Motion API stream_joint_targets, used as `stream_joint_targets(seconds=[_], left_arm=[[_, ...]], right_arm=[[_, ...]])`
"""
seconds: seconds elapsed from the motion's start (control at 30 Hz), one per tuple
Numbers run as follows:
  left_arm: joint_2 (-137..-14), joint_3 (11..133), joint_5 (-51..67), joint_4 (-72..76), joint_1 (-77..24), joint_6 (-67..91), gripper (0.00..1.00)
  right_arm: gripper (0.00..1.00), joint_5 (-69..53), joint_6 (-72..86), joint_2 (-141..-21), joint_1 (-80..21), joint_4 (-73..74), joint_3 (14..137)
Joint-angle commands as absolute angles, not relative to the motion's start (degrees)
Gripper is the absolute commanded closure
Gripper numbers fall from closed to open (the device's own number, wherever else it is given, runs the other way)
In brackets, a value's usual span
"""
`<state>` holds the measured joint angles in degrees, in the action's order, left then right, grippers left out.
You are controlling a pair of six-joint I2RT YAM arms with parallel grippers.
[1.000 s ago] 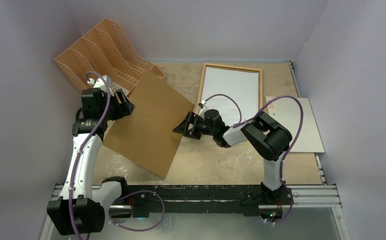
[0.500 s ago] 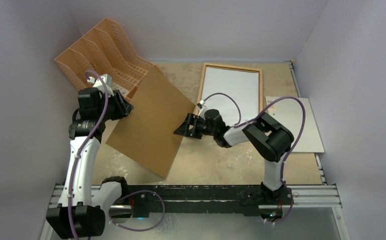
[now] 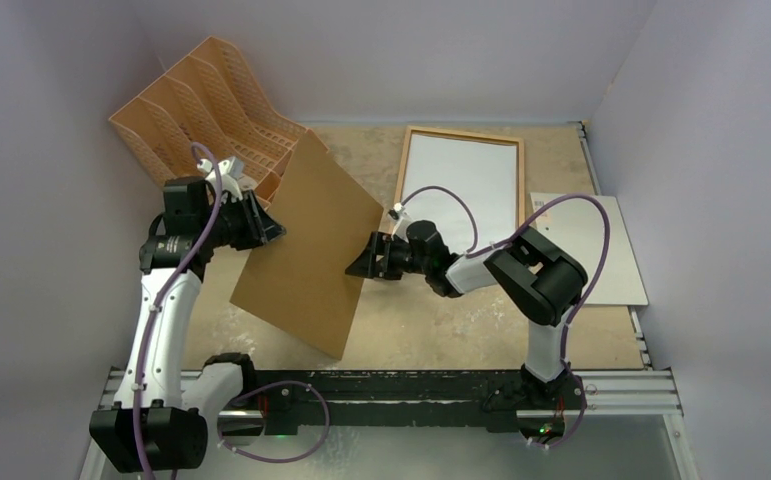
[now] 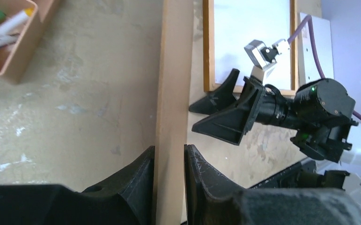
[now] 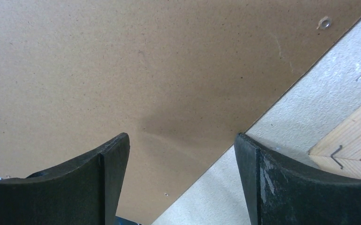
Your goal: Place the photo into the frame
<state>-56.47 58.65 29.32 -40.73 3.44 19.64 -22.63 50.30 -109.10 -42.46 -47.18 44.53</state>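
Top view: the frame [image 3: 466, 132], thin brown wooden moulding around a plain white face, lies flat at 1 o'clock. The left gripper [image 3: 266, 228] is clamped on the tilted fibreboard panel [image 3: 306, 250]; the right gripper [image 3: 361, 262] gapes wide beside it. Left wrist: the panel shows edge-on, pinched. Right wrist: matte speckled board, with a frame corner at 4 o'clock.

- Frame [image 3: 468, 133]: thin brown wooden rectangle, lying flat at the far centre-right.
- Photo [image 3: 461, 180]: lies inside the frame, plain white back up, filling it.
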Motion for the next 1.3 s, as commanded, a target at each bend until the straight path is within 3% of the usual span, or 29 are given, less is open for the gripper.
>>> stream_joint_targets(seconds=[0.0,0.33,0.47,0.63,0.9,1.03,1.27], left_arm=[[-56.1,61.2,35.0,-43.0,3.1,18.6,0.72],[-56.3,65.1,30.0,-45.6,3.1,17.6,0.85],[-56.2,65.9,28.9,-45.3,3.1,17.1,1.0],[-55.4,66.7,28.7,-44.3,3.1,17.1,1.0],[-51.5,73.7,21.2,-46.2,3.0,18.4,1.0],[-50.1,77.2,24.0,-46.4,3.1,19.0,1.0],[-48.2,79.5,29.0,-44.6,3.1,21.0,1.0]], right_arm=[[0.16,-25.1,48.1,-107.4,-43.3,-48.4,44.1],[0.16,-24.2,47.2,-104.9,-43.3,-45.4,44.7],[0.16,-23.1,45.9,-102.5,-43.3,-42.3,45.5],[0.16,-17.3,42.6,-96.3,-43.2,-32.1,48.2],[0.15,3.1,38.8,-85.6,-41.2,-11.8,51.1],[0.15,7.5,36.3,-85.0,-39.8,-6.6,53.1],[0.37,11.4,34.1,-94.6,-39.8,0.4,60.9]])
